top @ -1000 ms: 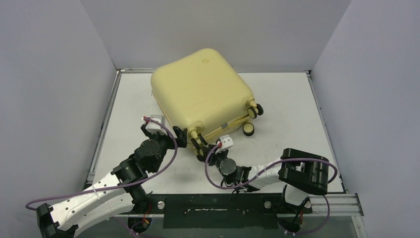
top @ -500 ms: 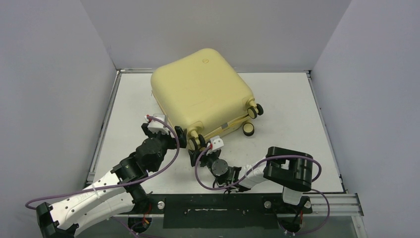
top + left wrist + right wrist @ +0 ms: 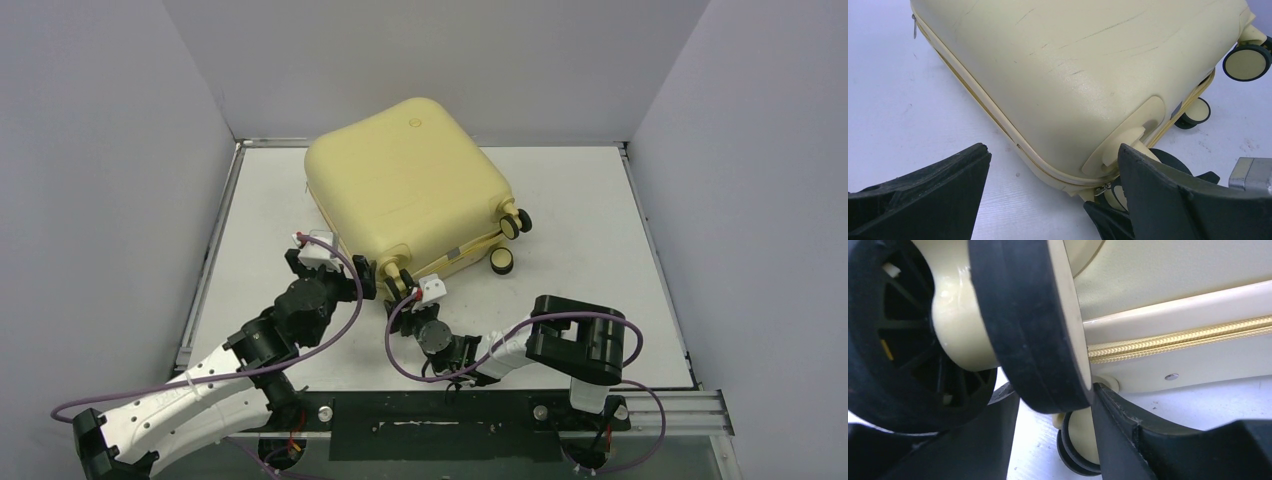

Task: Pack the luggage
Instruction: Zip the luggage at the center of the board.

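- Sitting closed and flat on the table point(image 3: 590, 230), the luggage point(image 3: 410, 185) was toward the back, left of center, w/ its wheels pointing at the near-right side.
- Left end effector point(image 3: 332, 268) was spread wide, right at the near-left corner of the shell.
- Right end effector point(image 3: 402, 298) was low by the near corner w/ a black wheel point(image 3: 1033, 325) between its fingers. Jaws were partway apart, tbh couldn't tell if it was pinching.
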`<state>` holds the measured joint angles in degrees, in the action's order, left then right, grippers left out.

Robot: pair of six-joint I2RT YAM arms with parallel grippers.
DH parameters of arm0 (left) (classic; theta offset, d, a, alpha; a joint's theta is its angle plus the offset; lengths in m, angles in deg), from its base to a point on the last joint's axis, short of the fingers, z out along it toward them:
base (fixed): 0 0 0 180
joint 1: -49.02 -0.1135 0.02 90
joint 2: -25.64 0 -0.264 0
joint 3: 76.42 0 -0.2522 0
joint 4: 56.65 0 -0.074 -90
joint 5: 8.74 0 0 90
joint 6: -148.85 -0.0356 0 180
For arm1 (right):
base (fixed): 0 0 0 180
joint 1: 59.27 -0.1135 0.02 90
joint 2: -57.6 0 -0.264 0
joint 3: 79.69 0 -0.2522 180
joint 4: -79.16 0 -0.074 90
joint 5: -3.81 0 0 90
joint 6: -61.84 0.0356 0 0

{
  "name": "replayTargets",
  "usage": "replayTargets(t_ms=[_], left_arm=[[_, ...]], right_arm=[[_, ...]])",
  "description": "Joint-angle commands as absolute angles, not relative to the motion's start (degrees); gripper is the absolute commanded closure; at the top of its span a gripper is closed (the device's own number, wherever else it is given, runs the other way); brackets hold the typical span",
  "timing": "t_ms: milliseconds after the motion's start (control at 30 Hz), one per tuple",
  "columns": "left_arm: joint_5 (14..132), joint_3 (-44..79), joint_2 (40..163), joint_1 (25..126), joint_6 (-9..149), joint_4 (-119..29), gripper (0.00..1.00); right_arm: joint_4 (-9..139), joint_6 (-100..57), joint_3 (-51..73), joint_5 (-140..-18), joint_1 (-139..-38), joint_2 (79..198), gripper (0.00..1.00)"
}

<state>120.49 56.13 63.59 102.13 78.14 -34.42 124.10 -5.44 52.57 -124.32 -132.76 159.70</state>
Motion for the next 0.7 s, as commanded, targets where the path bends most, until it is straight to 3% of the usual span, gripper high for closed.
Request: replayTargets(t_ms=[0, 400, 667], left_arm=[[120.6, 54.1, 64.0, 101.8, 78.2, -35.2, 0.03], [120.4, 54.2, 63.5, 101.9, 78.7, -34.8, 0.03], [120.3, 54.2, 63.5, 101.9, 79.2, -34.7, 0.03]], right_arm=[[128.4, -4.9, 49.8, -128.3, -131.6, 156.6, 0.48], [121.1, -1.9, 51.1, -131.3, -132.5, 149.8, 0.41], [112.3, 2.2, 45.8, -134.9, -132.6, 152.1, 0.38]])
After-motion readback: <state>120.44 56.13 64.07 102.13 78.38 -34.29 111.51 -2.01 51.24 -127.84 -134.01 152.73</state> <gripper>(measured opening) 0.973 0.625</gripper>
